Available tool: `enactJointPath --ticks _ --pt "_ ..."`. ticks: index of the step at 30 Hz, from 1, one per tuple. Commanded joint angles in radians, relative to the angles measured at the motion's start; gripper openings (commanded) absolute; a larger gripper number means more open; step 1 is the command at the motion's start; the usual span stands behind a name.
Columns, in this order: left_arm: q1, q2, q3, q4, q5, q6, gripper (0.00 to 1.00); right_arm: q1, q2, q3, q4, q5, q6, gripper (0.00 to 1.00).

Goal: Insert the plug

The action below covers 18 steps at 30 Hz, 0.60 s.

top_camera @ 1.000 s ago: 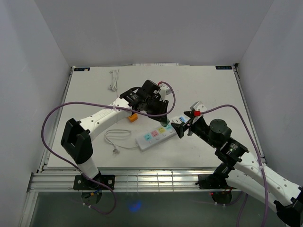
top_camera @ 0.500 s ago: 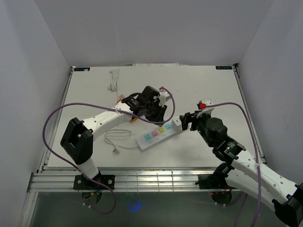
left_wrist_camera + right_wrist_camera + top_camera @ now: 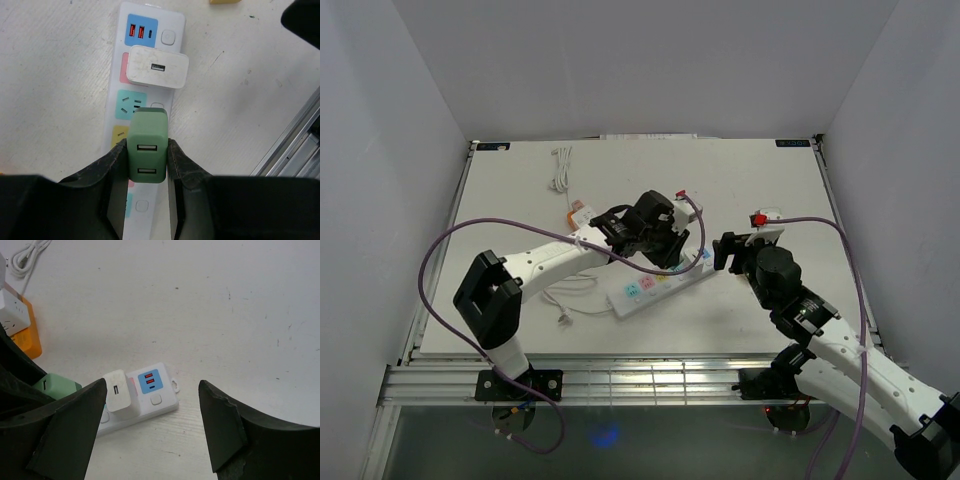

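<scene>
Green plug sits clamped between the left gripper's black fingers, USB ports facing the wrist camera, over the yellow socket of the white power strip; its prongs are hidden, so whether it is seated cannot be told. At 12 o'clock from it, a white charger fills the pink socket. The right gripper hangs with jaws wide apart above the strip's blue USB end. An orange block lies at 9 o'clock on the table.

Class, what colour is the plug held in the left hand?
The plug is pale green, seen best in the left wrist view.
</scene>
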Motion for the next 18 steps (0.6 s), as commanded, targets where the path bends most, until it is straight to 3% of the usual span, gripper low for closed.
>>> enactJointPath --ticks 1,6,11,18 --pt "-0.016 0.016 0.014 0.033 -0.011 0.022 0.0 -0.029 -0.01 0.012 -0.004 0.037 0.036 0.79" --pt "-0.022 0.039 0.016 0.032 -0.028 0.034 0.0 -0.104 0.022 0.021 -0.042 -0.022 0.064 0.79" --pt "-0.024 0.056 0.022 0.027 -0.048 0.051 0.0 -0.216 0.09 0.037 -0.053 -0.177 0.088 0.79" --pt "-0.025 0.079 0.023 0.033 -0.048 0.06 0.0 -0.261 0.11 0.038 -0.045 -0.244 0.09 0.79"
